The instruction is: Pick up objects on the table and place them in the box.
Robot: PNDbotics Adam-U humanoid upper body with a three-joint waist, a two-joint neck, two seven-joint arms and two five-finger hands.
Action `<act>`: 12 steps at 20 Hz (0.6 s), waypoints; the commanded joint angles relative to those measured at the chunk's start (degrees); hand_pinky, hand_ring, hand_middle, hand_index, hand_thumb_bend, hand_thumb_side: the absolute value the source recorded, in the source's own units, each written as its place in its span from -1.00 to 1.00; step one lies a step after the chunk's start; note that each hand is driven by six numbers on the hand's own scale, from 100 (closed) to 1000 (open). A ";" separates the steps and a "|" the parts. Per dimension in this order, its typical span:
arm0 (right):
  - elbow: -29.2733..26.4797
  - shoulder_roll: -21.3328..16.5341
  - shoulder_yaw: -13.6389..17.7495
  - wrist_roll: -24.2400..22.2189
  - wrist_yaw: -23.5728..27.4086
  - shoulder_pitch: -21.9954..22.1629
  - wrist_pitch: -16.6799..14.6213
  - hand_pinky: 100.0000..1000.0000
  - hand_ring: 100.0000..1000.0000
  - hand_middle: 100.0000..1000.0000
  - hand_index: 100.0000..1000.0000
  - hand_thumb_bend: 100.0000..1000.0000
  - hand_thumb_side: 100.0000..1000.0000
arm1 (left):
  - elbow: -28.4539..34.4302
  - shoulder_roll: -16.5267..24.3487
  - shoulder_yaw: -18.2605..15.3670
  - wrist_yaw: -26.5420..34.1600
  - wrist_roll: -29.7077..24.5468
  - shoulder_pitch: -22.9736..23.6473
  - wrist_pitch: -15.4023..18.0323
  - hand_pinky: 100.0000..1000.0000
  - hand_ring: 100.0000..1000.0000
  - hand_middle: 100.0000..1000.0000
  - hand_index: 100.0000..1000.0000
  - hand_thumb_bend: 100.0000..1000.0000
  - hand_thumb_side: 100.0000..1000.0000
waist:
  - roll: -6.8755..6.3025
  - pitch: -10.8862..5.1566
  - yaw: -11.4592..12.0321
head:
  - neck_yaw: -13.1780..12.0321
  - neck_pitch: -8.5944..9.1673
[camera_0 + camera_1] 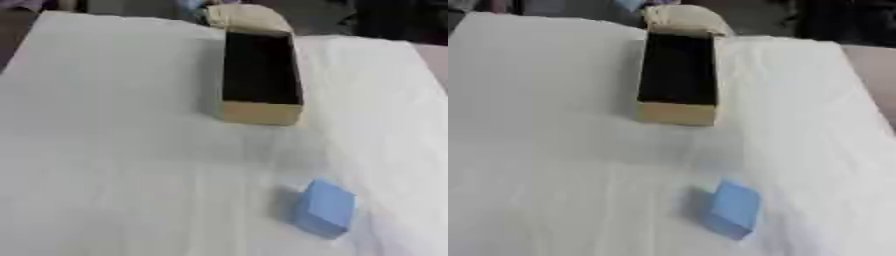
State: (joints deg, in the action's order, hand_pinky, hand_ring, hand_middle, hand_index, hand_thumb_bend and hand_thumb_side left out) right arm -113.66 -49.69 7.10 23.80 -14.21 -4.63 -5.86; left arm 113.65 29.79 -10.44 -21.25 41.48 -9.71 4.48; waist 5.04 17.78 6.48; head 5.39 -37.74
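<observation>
- Neither hand shows in either view; their state cannot be told.
- Blue block lies near the table's front edge, awaiting pickup.
- Box stands open toward the far edge, ready to receive it.

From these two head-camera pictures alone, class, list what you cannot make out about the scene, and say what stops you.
1. Inside of the long tan cardboard box: its dark interior hides any contents in both eye views.
2. The box's far flap: blurred, shape unclear.
3. The small blue rectangular block: its material and underside, blurred and turned away.
4. Both robot hands: outside the picture edges in both views.
5. Dark things past the white cloth-covered table: cut off by the top edge.
</observation>
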 commanded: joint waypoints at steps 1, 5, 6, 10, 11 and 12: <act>-0.93 -5.00 -0.12 -2.47 -1.68 0.56 2.34 0.67 0.66 0.72 0.83 -1.00 1.00 | 0.94 1.76 -0.58 -0.60 0.06 0.29 -0.28 0.17 0.23 0.27 0.46 -0.40 0.88 | -0.24 -1.23 -0.29 | 0.81 -1.23; -0.93 -9.18 -2.44 -5.89 -4.91 1.00 5.77 0.70 0.72 0.73 0.84 -1.00 1.00 | 0.94 1.95 -0.56 -0.97 -0.05 1.28 -0.52 0.17 0.23 0.27 0.46 -0.40 0.88 | -0.42 -1.62 -0.79 | 0.00 -2.26; -0.93 -10.40 -3.17 -6.76 -5.76 0.91 6.61 0.70 0.73 0.73 0.84 -1.00 1.00 | 0.94 2.01 -0.57 -1.06 -0.06 1.48 -0.57 0.17 0.23 0.28 0.46 -0.40 0.88 | -0.48 -1.70 -0.87 | -0.31 -2.45; -0.93 -14.25 -6.21 -10.08 -8.87 0.04 8.73 0.70 0.74 0.73 0.84 -1.00 1.00 | 0.94 2.24 -0.59 -1.34 -0.08 2.05 -0.67 0.17 0.23 0.28 0.46 -0.40 0.88 | -0.68 -1.94 -1.13 | -1.17 -2.86; -0.93 -14.43 -6.36 -10.91 -9.31 -0.22 8.96 0.70 0.74 0.73 0.84 -1.00 1.00 | 0.94 2.25 -0.59 -1.37 -0.07 2.10 -0.69 0.17 0.23 0.28 0.46 -0.40 0.88 | -0.70 -1.96 -1.17 | -1.23 -2.88; -0.93 -14.49 -6.34 -11.75 -9.57 -0.44 9.09 0.70 0.74 0.73 0.84 -1.00 1.00 | 0.94 2.25 -0.60 -1.39 -0.06 2.13 -0.70 0.17 0.23 0.28 0.46 -0.40 0.88 | -0.71 -1.98 -1.20 | -1.28 -2.90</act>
State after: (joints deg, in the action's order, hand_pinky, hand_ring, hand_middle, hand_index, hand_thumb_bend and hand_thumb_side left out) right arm -113.75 -61.41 0.47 13.01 -22.86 -4.58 2.94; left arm 113.65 30.13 -10.45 -22.25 41.44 -7.48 3.98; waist 4.66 16.90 5.37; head 4.33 -40.04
